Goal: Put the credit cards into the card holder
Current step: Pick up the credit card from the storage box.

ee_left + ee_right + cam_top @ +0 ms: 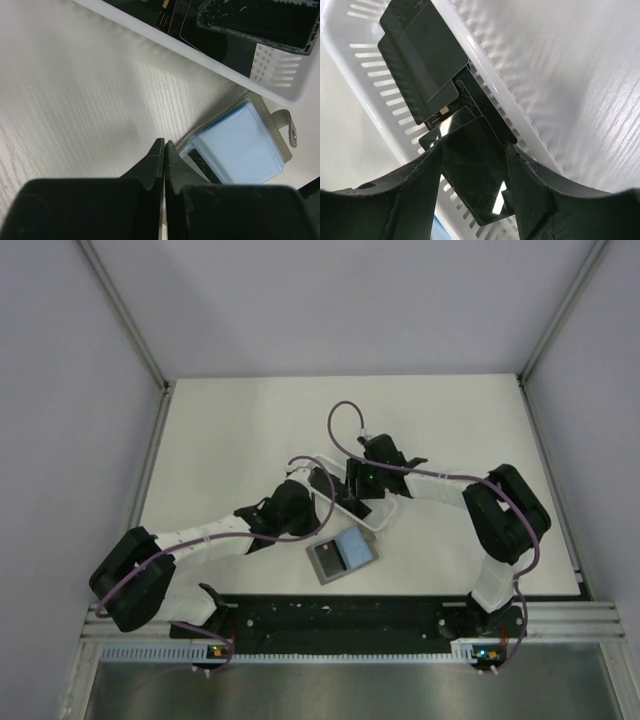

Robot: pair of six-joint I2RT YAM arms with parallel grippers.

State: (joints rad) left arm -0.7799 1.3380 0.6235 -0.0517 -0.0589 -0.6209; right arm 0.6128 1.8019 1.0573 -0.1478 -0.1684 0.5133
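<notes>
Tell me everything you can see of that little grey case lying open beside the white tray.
The card holder is a small, flat, grey hinged case. It lies open on the pale wood-grain table, close to the white slotted tray. Inside is a stack of pale blue, clear-looking sleeves. A short grey strap with a snap stud sticks out from one edge. Something dark shows under one corner of the sleeves, perhaps a card. The left gripper, its tips closed, points at that corner; whether they touch is unclear.
</notes>
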